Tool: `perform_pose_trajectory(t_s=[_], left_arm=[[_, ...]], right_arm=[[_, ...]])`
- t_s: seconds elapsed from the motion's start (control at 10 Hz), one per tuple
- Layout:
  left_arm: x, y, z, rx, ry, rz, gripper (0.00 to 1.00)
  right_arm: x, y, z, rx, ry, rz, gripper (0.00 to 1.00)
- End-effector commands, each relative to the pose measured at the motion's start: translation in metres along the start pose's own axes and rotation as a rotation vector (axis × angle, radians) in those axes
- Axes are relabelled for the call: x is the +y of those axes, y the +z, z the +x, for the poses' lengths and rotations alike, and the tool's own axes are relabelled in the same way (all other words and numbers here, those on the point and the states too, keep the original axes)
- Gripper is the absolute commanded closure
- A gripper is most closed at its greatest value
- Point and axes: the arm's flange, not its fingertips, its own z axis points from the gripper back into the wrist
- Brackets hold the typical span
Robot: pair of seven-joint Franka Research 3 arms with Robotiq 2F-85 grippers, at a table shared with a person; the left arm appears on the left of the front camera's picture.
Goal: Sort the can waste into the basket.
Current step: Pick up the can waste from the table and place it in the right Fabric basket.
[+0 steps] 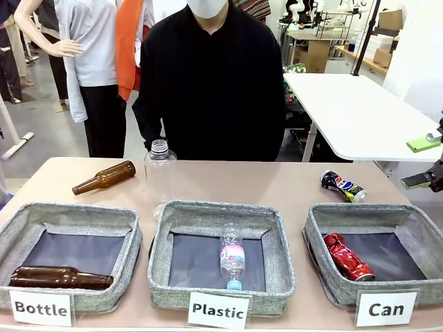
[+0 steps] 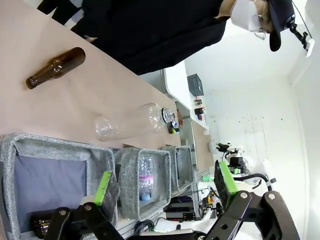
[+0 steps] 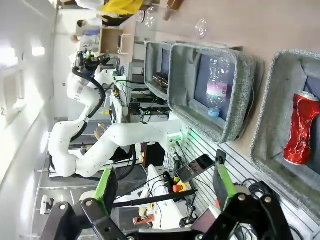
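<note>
A crushed red can [image 1: 348,256] lies inside the grey basket labelled "Can" [image 1: 367,211] at the front right. Behind that basket, on the bare table, the dark blue Pepsi can [image 1: 342,185] lies on its side. My right gripper [image 1: 421,162] hangs open at the picture's right edge, right of the Pepsi can and apart from it. The right wrist view has its fingers [image 3: 223,182] spread wide with nothing between them, and the red can [image 3: 300,127] in its basket [image 3: 267,115] beyond. My left gripper [image 2: 165,182] is open and holds nothing, out of the front picture.
The "Plastic" basket [image 1: 221,214] holds a clear bottle [image 1: 232,259]; the "Bottle" basket [image 1: 69,214] holds a brown bottle [image 1: 61,278]. An upright clear bottle [image 1: 160,169] and a lying brown bottle [image 1: 105,178] are on the table. A person in black [image 1: 214,83] stands at the far side.
</note>
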Motion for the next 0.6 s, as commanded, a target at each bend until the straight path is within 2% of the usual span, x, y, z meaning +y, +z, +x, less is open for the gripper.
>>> perform_pose_trajectory(t_s=[0.0,0.5], left_arm=[[-0.0002,0.0007,-0.0009,-0.002,0.020,-0.018,0.00],[-0.0002,0.0007,-0.0009,-0.002,0.020,-0.018,0.00]], right_arm=[[-0.0024,0.0031,-0.0013,-0.010,0.017,-0.012,0.00],[-0.0024,0.0031,-0.0013,-0.010,0.017,-0.012,0.00]])
